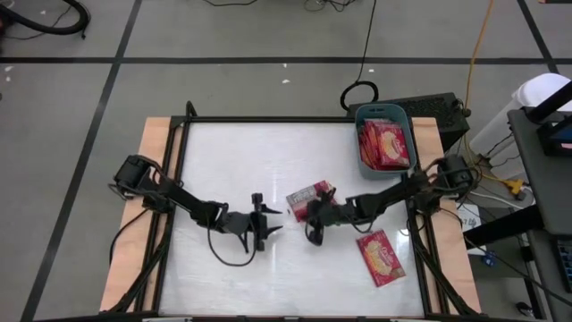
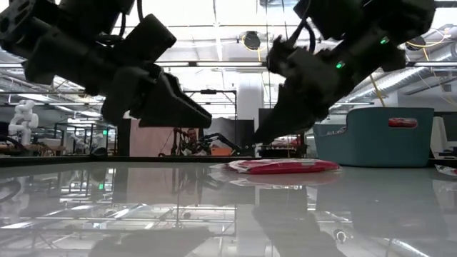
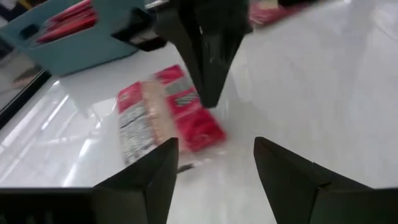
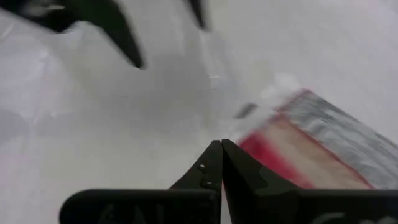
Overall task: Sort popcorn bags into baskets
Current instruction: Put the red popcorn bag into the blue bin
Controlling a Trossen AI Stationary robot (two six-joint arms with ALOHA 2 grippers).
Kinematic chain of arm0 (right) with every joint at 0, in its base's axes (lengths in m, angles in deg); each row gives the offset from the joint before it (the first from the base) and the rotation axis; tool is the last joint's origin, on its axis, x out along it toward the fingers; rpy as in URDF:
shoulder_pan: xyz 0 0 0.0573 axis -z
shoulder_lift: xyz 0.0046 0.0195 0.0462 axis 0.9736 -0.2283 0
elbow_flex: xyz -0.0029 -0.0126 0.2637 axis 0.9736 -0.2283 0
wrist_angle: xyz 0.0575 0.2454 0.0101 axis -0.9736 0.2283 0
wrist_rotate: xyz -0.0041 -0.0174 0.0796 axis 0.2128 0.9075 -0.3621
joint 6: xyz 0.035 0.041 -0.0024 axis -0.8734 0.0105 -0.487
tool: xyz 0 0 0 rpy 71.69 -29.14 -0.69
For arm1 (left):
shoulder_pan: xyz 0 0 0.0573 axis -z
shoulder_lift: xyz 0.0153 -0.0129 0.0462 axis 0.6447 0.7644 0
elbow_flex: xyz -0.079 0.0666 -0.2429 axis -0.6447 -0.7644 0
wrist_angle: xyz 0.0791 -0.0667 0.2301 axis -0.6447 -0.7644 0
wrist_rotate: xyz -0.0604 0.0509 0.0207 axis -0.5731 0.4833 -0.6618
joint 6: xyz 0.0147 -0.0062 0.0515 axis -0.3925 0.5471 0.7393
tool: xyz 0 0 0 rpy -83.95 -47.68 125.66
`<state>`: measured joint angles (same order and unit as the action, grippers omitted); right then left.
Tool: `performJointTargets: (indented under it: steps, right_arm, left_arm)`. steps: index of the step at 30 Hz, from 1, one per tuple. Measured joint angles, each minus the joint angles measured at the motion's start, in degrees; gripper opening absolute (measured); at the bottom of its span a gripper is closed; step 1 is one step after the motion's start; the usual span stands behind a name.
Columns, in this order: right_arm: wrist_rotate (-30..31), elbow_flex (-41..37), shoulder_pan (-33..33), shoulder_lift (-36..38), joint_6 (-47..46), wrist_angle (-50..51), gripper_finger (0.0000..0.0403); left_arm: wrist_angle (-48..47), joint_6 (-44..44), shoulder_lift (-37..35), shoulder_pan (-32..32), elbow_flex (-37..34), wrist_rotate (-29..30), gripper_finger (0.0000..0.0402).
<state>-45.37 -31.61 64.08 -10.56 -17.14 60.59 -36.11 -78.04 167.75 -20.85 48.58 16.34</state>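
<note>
One red popcorn bag [image 1: 308, 195] lies flat near the table's middle, its grey-white label face up, and it also shows in the low view [image 2: 282, 165] and the left wrist view [image 3: 168, 115]. A second bag [image 1: 380, 257] lies picture side up toward the near right. The teal basket [image 1: 384, 139] at the far right holds several bags. My right gripper [image 1: 310, 219] is shut; its tip hovers at the middle bag's near edge [image 4: 221, 152], above the table in the low view [image 2: 257, 139]. My left gripper [image 3: 214, 158] is open, left of that bag [image 1: 273, 221].
A dark frame runs along the table's far edge and down both sides [image 1: 268, 119]. Bare white tabletop stretches left of and behind the middle bag [image 1: 232, 161]. The two grippers face each other closely near the table's middle.
</note>
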Motion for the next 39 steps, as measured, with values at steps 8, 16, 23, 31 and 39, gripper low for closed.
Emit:
performJointTargets:
  steps: [8,16,23,31,39]
  right_arm:
    - [0.1,0.1,-5.2,0.1,5.4,-2.6,0.0000]
    - [3.1,0.1,-5.7,0.1,9.1,1.7,0.0000]
    - [8.0,0.1,-5.7,0.1,11.0,0.5,0.0000]
    - [8.0,0.1,-5.7,0.2,12.1,8.0,0.0000]
    - [8.0,0.1,-6.2,0.2,9.1,9.3,0.0000]
  left_arm:
    - [-27.8,9.2,0.5,0.3,11.1,8.8,0.0220]
    - [-38.5,20.6,0.5,-5.8,16.6,0.1,0.0179]
    - [-37.4,24.9,2.9,-9.1,16.4,-0.9,0.0170]
    - [-29.7,29.8,9.4,-11.7,16.9,-3.1,0.0177]
    - [-26.1,29.1,11.2,-14.1,16.9,-9.9,0.0095]
